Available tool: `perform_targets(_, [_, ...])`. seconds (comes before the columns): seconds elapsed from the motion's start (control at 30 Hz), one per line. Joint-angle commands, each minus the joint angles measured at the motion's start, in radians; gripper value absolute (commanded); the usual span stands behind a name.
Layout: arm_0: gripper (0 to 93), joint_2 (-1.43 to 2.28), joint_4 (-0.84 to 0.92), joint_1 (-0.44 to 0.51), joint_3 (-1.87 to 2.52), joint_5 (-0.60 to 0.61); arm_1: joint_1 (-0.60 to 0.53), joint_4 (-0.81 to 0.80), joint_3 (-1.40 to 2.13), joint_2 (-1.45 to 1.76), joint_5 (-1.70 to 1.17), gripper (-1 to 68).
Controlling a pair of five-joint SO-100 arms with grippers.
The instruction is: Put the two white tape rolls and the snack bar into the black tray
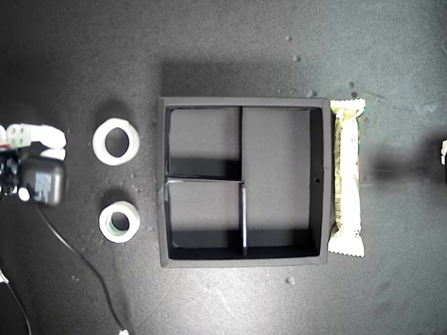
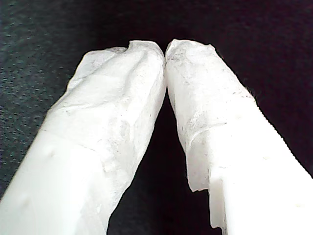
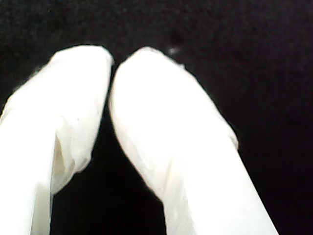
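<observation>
The black tray (image 1: 244, 102) lies in the middle of the exterior view, and all three of its compartments are bare. At the exterior view's left lie two white tape rolls: a larger all-white one (image 1: 116, 142) and, nearer the front, one with a greenish core (image 1: 119, 222). The snack bar (image 1: 347, 178) lies lengthwise against the tray's outer wall at the exterior view's right. My first gripper (image 2: 165, 49) is shut, tips touching, over bare dark surface. My second gripper (image 3: 112, 66) is shut too, with nothing in it. Neither wrist view shows any task object.
An arm with white fingers (image 1: 45, 136) and a black camera block (image 1: 43, 183) sits at the exterior view's left edge, its cable (image 1: 77, 258) trailing forward. A sliver of another arm (image 1: 443, 150) shows at that view's right edge. Which arm is which cannot be told.
</observation>
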Motion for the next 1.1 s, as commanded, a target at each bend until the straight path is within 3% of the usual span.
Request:
perform_targets(0.0, [0.5, 0.049, -0.008, 0.043, 0.063, -0.153, 0.026, -0.058, 0.012, 0.005, -0.006, -0.1])
perform_targets(0.07, [0.9, 0.051, -0.061, 0.08, 0.063, 0.061, 0.018, -0.087, 0.012, 0.005, 0.021, -0.1])
perform_targets(0.1, [0.6, 0.051, -0.081, 0.097, 0.063, 0.067, 0.02, -0.117, 0.012, 0.005, 0.021, -0.2])
perform_targets(0.27, [0.0, 0.051, -0.178, 0.152, 0.063, -0.143, 0.06, -0.336, 0.012, 0.005, -0.037, -0.3])
perform_targets(0.37, [0.0, 0.051, -0.419, 0.218, 0.063, 0.066, 0.092, -0.476, 0.012, 0.005, -0.06, -0.3])
perform_targets(0.5, [0.0, 0.051, -0.666, 0.225, 0.063, 0.249, 0.115, -0.65, 0.012, 0.005, -0.06, -0.3])
perform_targets(0.67, [5.9, 0.051, -0.724, 0.213, 0.025, 0.347, 0.133, -0.899, 0.008, 0.005, -0.207, -0.4])
perform_targets(0.8, [12.1, 0.005, -0.557, 0.222, -0.092, 0.359, 0.117, -0.854, -0.107, -0.009, -0.314, -0.4])
perform_targets(0.93, [14.3, -0.206, -0.506, 0.218, -0.229, 0.377, 0.06, -0.742, -0.284, -0.043, -0.445, -0.4])
perform_targets(1.07, [15.5, -0.545, -0.529, 0.21, -0.422, 0.44, -0.052, -0.667, -0.595, -0.41, -0.588, -0.2])
